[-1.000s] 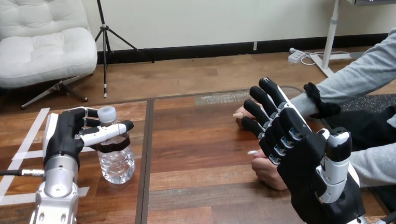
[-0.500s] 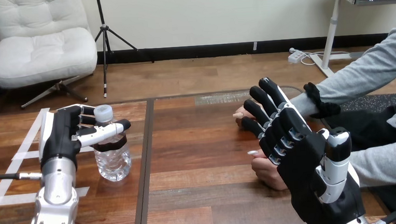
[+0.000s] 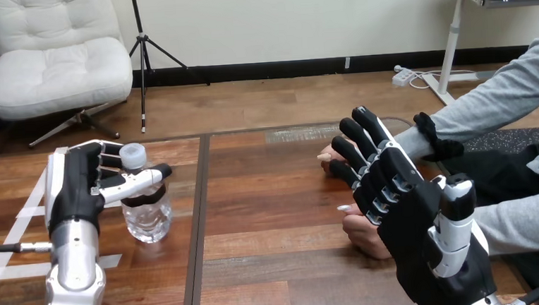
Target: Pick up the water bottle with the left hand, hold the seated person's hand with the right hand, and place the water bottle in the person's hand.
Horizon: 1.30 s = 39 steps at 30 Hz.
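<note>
Now, the water bottle (image 3: 145, 211) stands upright on the left half of the table (image 3: 277, 201), with white tape strips (image 3: 26, 212) just beside it. It is well apart from the person's hands (image 3: 361, 236), which are partly hidden behind the right hand (image 3: 415, 218). The left hand (image 3: 78, 189) has the bottle gripped, thumb across the front under the cap and fingers curled behind. The right hand stands upright with straight fingers, holding nothing; whether it touches the person's hands, I cannot tell.
</note>
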Available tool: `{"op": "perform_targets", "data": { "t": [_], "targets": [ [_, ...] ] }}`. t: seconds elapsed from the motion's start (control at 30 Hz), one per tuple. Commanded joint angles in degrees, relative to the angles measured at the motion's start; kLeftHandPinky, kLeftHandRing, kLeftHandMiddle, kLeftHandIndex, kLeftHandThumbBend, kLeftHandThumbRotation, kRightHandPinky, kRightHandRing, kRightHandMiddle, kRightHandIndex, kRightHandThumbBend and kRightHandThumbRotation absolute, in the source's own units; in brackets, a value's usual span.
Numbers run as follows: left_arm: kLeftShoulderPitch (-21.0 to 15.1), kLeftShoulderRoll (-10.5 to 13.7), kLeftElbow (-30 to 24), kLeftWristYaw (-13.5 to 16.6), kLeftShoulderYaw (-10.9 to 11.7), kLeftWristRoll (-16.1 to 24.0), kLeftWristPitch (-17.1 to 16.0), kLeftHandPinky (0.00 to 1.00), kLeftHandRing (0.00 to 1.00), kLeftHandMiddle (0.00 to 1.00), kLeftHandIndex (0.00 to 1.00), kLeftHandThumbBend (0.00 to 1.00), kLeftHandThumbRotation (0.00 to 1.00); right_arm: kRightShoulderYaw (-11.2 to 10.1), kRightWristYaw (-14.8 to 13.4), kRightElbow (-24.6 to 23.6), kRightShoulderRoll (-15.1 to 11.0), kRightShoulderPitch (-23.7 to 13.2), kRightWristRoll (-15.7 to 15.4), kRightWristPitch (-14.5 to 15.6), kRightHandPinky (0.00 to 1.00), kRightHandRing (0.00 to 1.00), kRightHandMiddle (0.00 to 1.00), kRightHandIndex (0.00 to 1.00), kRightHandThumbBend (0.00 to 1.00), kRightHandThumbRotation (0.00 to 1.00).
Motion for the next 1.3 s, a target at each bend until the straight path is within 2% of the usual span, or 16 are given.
{"op": "perform_targets", "data": {
  "t": [0.0, 0.27, 0.47, 0.63, 0.77, 1.03, 1.17, 1.27],
  "targets": [
    [-1.53, 0.42, -6.0, 1.42, 0.4, 0.22, -3.97, 0.39, 0.42, 0.45, 0.43, 0.79, 0.0, -0.93, -0.01, 0.86, 0.11, -3.16, -1.51, -2.45, 1.0, 1.0, 1.0, 1.0, 0.96, 1.0],
    [0.16, 0.59, -8.44, 1.59, 0.93, -0.29, -5.67, 0.38, 0.42, 0.44, 0.43, 0.78, 0.0, -1.73, -0.59, 3.66, 0.18, -4.7, -4.16, -4.67, 1.0, 0.99, 0.98, 0.97, 0.92, 1.0],
    [1.3, 0.38, -10.44, 0.88, 1.79, -1.73, -6.35, 0.38, 0.42, 0.44, 0.43, 0.77, 0.0, -2.75, -0.27, 6.37, -0.8, -7.0, -5.91, -6.65, 1.0, 0.99, 0.98, 0.96, 0.92, 1.0],
    [2.56, 0.21, -13.38, 0.54, 2.12, -2.64, -5.76, 0.38, 0.42, 0.44, 0.43, 0.76, 0.0, -4.54, 0.26, 10.29, -2.56, -10.38, -7.31, -8.72, 1.0, 1.0, 0.98, 0.95, 0.93, 1.0],
    [3.79, 0.19, -16.38, 0.58, 2.17, -2.51, -4.98, 0.38, 0.41, 0.44, 0.43, 0.76, 0.0, -6.41, -0.53, 13.99, -4.47, -13.72, -9.74, -10.3, 0.99, 0.98, 0.97, 0.93, 0.94, 1.0],
    [5.29, -0.23, -19.76, -0.2, 2.57, -3.24, -5.69, 0.37, 0.4, 0.43, 0.42, 0.76, 0.0, -8.44, -1.77, 18.98, -7.72, -18.63, -13.77, -12.11, 0.9, 0.94, 0.93, 0.91, 0.94, 1.0],
    [5.99, -0.45, -21.61, -0.43, 2.7, -3.33, -5.27, 0.37, 0.4, 0.43, 0.42, 0.76, 0.0, -9.29, -3.61, 21.97, -9.77, -21.26, -17.73, -14.91, 0.85, 0.91, 0.91, 0.89, 0.94, 1.0],
    [6.52, -0.52, -22.9, -0.59, 2.76, -3.21, -5.0, 0.36, 0.39, 0.42, 0.42, 0.76, 0.0, -9.77, -3.38, 24.22, -10.84, -22.93, -17.83, -16.48, 0.82, 0.89, 0.9, 0.88, 0.93, 1.0]
  ]
}}
